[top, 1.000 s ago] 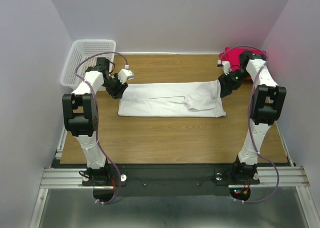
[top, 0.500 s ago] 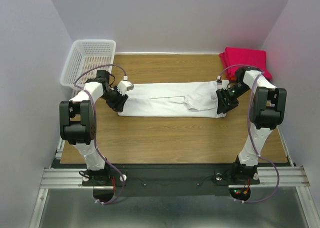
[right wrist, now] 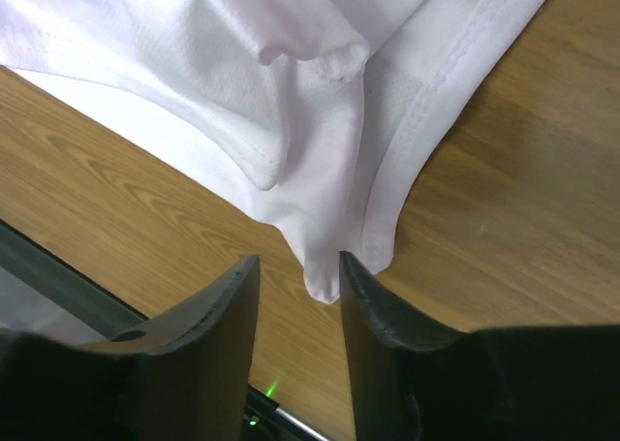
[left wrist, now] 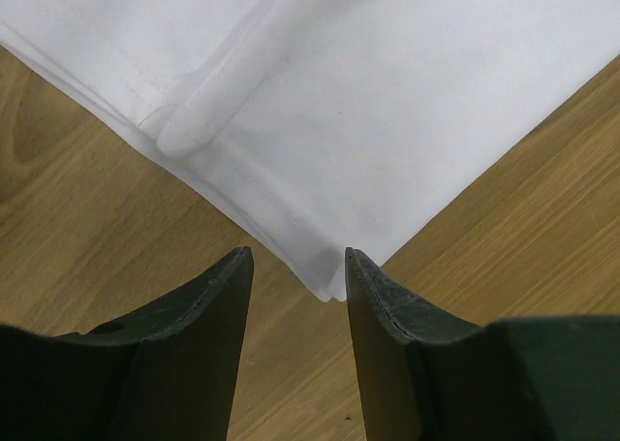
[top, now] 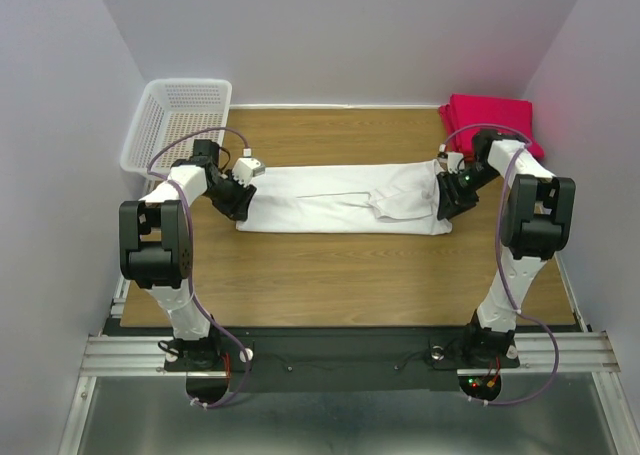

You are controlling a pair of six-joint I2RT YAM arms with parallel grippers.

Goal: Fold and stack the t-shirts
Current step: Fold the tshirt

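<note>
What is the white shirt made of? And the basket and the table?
The shirt looks like soft, matte cloth: it wrinkles and has stitched hems. The basket is probably white plastic, a stiff lattice. The table shows smooth brown wood grain; real wood or laminate, I cannot tell.

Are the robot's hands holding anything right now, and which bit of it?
Nothing is held yet. Both pairs of jaws stand open, each with a corner of the white shirt between the tips.
</note>
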